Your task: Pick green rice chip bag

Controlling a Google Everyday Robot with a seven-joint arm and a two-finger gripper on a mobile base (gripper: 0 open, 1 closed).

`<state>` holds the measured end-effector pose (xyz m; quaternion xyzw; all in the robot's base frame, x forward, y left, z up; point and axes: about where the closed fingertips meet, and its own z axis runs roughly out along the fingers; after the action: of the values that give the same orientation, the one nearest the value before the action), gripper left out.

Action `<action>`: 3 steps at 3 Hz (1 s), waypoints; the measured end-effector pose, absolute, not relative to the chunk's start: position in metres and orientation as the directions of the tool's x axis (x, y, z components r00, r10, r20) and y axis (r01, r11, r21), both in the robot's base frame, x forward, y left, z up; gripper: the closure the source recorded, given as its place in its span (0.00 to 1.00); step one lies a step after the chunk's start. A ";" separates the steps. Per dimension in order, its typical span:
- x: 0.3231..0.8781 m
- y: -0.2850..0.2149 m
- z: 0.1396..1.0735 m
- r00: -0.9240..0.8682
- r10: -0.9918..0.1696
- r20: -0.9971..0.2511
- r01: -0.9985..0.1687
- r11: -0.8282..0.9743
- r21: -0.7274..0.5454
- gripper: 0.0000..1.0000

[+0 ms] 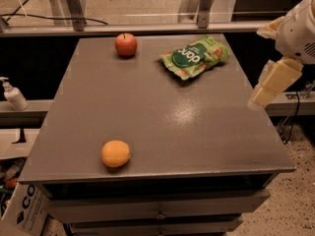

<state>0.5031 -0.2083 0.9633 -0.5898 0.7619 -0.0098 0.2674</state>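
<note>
The green rice chip bag (196,57) lies flat at the back right of the grey table (162,117), a light-green pouch with a dark green oval logo. My gripper (273,82), cream-coloured on a white arm, hangs at the right edge of the view. It is just off the table's right side, to the right of the bag, a little nearer the front and apart from it. It holds nothing that I can see.
A red apple (126,44) stands at the back left of the table. An orange (115,153) sits near the front left edge. A soap dispenser (13,95) stands on a ledge to the left. A railing runs behind the table, and drawers sit below its front.
</note>
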 end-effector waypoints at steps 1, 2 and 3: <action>0.532 -0.207 0.956 -0.145 -0.871 -0.469 -0.885 0.327 -0.333 0.00; 0.562 -0.208 0.947 -0.160 -0.828 -0.538 -0.884 0.362 -0.295 0.00; 0.589 -0.197 0.936 -0.193 -0.779 -0.596 -0.893 0.392 -0.223 0.00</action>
<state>0.5887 -0.1975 0.9356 -0.5445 0.7676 0.0868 0.3267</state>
